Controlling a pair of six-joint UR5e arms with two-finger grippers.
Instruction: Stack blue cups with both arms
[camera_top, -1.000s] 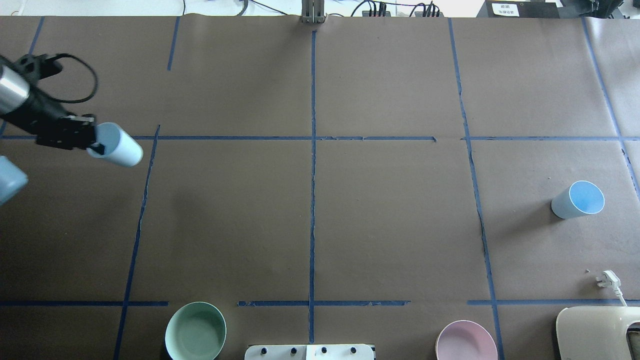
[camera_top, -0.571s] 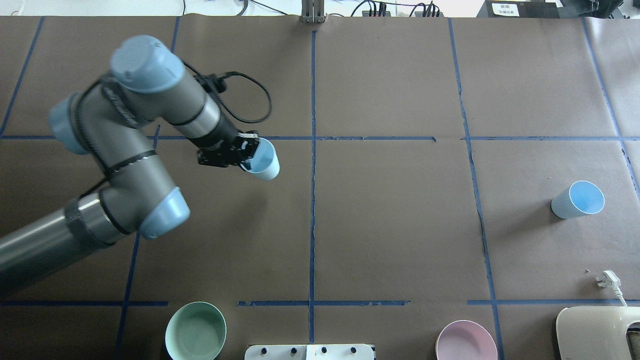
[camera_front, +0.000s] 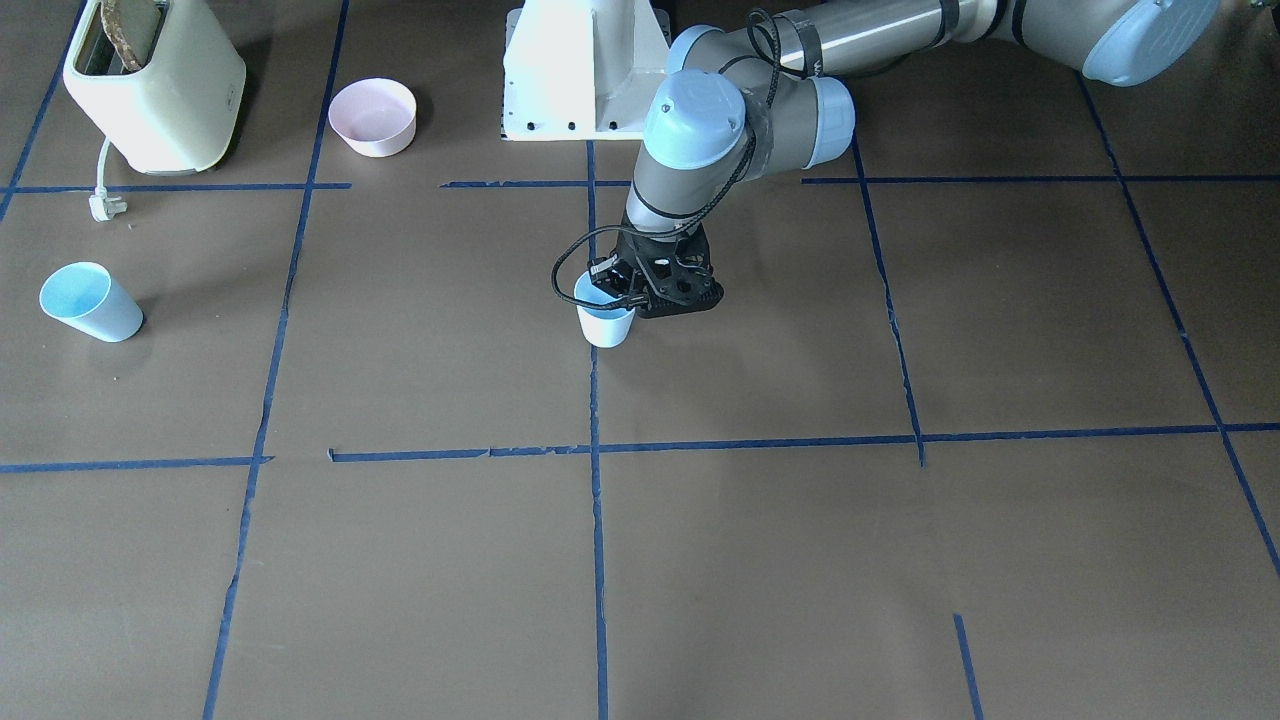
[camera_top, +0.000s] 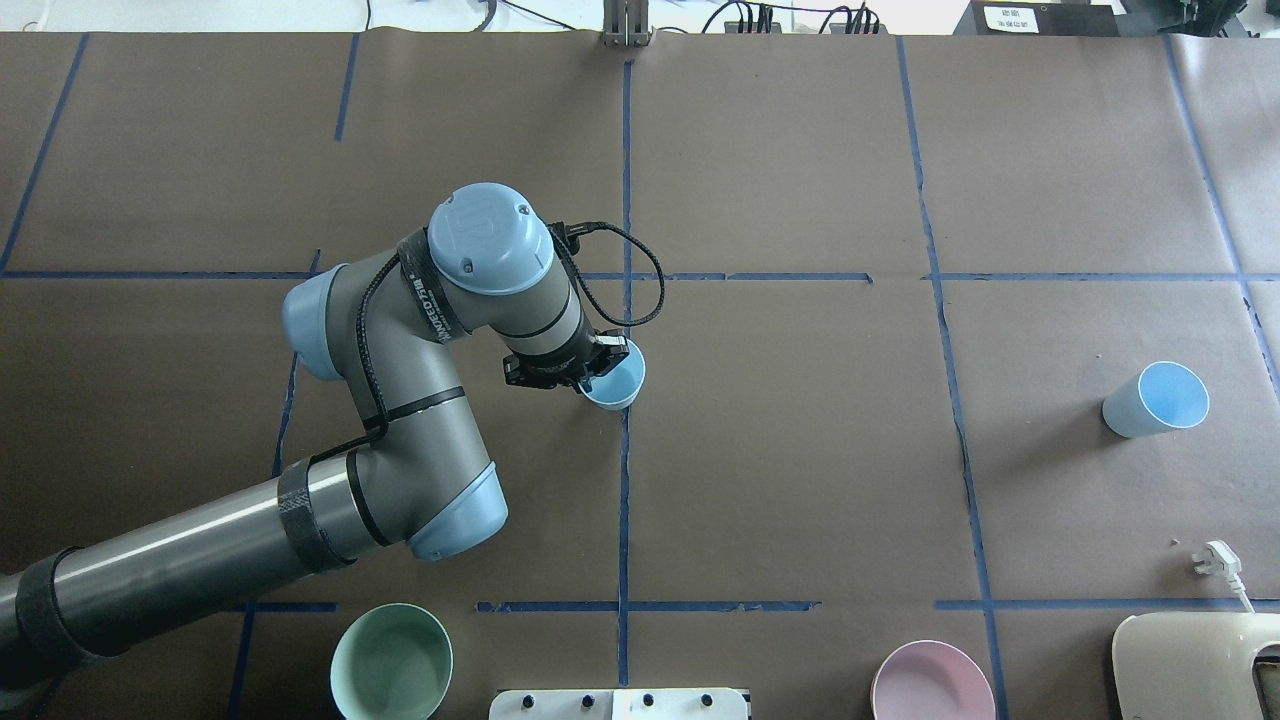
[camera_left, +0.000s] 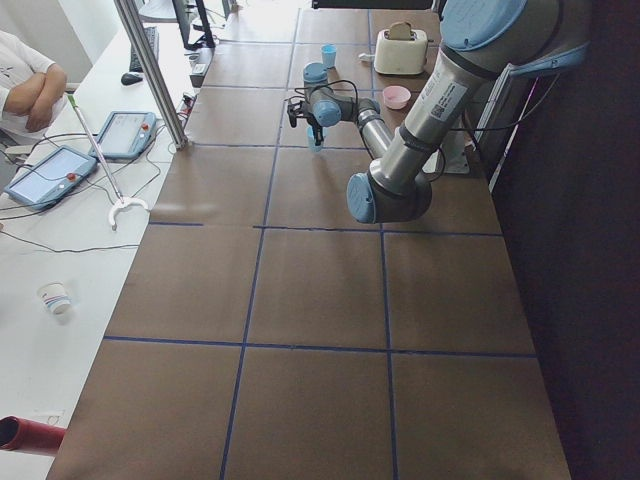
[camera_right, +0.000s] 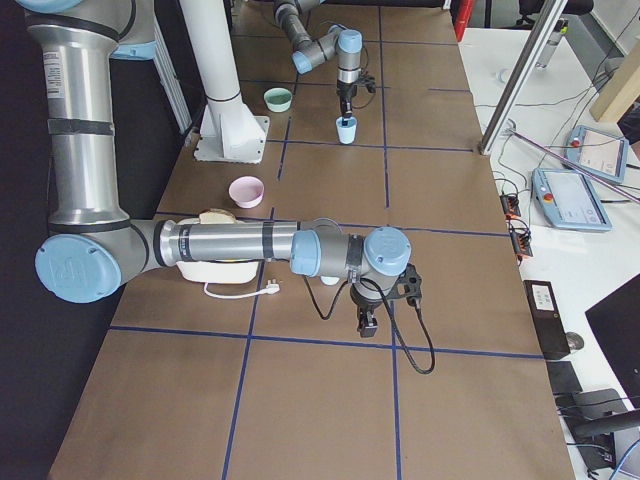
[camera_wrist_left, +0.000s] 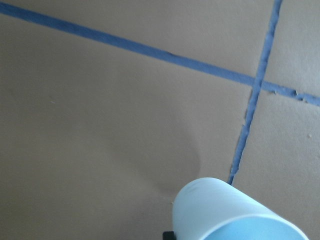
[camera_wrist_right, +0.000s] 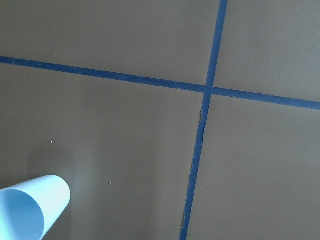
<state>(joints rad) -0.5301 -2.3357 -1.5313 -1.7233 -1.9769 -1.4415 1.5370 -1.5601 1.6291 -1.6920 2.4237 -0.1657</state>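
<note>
Brown paper-covered table (camera_front: 760, 560), gridded with blue tape (camera_front: 597, 560).

Front-facing view: left arm (camera_front: 730, 130) enters from the upper right. Left gripper (camera_front: 614, 294) is clamped on the rim of the held blue cup (camera_front: 606, 326), which is upright, mouth up, at the centre tape line. Whether its base touches the paper cannot be told. Second blue cup (camera_front: 90, 300) stands well apart, toward the robot's right end of the table, near a white plug (camera_front: 102, 206). Cream toaster (camera_front: 155, 85), pink bowl (camera_front: 372, 115) and white pedestal (camera_front: 585, 70) sit along the robot's edge.

Overhead view: clamp sits on the rim nearest the wrist. Mint-green bowl (camera_top: 390, 662) is at the near edge.

Left-end view: held blue cup is small and far, beneath the wrist.

Right-end view: right arm (camera_right: 220, 243) stretches low over the table. Right gripper (camera_right: 367, 324) points down; fingers apart or together cannot be told.

Left wrist view: held blue cup's wall is at the lower edge, beside a tape crossing.

Right wrist view: second blue cup is at lower left, mouth toward the lens.
</note>
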